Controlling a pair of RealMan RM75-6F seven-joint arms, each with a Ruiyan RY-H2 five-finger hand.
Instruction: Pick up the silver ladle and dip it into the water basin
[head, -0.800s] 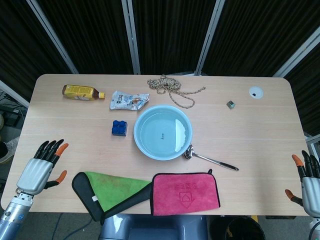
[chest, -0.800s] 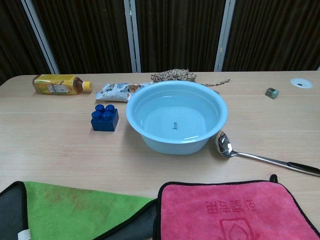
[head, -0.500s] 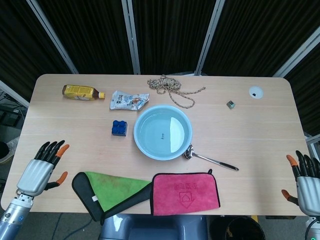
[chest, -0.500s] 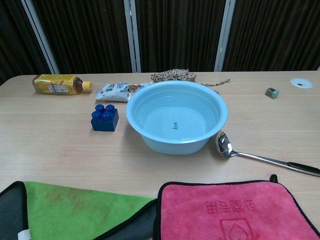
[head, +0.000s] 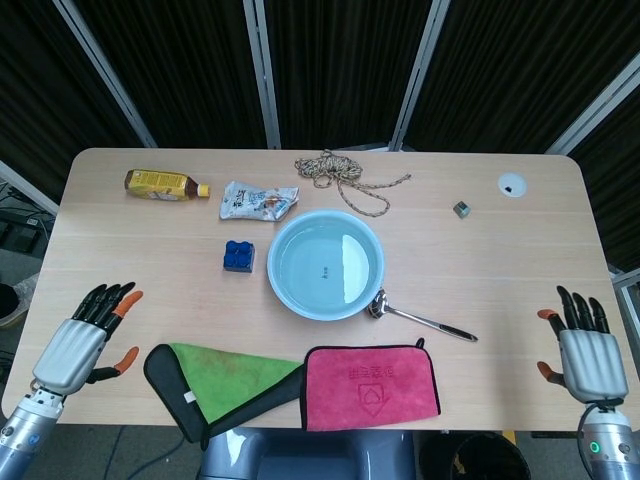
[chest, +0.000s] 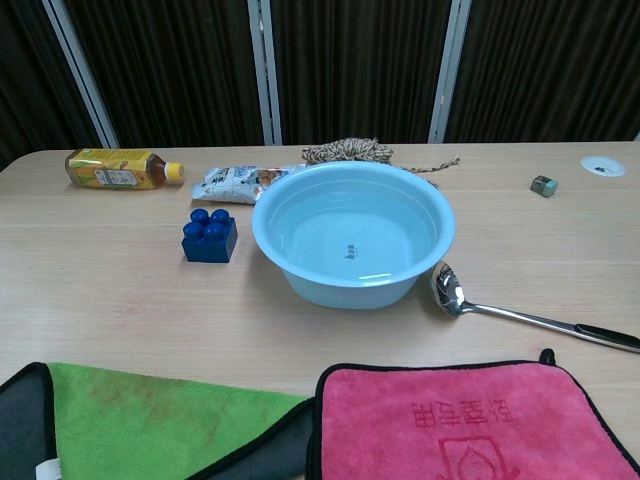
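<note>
The silver ladle (head: 418, 317) (chest: 520, 312) lies flat on the table, its bowl beside the front right of the light blue water basin (head: 282, 297) (chest: 300, 283) and its black-tipped handle pointing right. The basin holds clear water. My right hand (head: 583, 350) hovers at the table's front right edge, fingers spread, empty, well right of the ladle handle. My left hand (head: 80, 335) stays at the front left edge, fingers apart and empty. Neither hand shows in the chest view.
A pink cloth (head: 371, 386) and a green cloth (head: 225, 383) lie along the front edge. A blue block (head: 238, 256), snack packet (head: 258, 201), tea bottle (head: 163, 184) and rope coil (head: 340, 175) sit left and behind the basin. A small cube (head: 462, 209) lies at the back right.
My right hand has moved left, coming further into the head view over the table's right edge. My left hand has barely moved. The ladle and basin have not moved.
</note>
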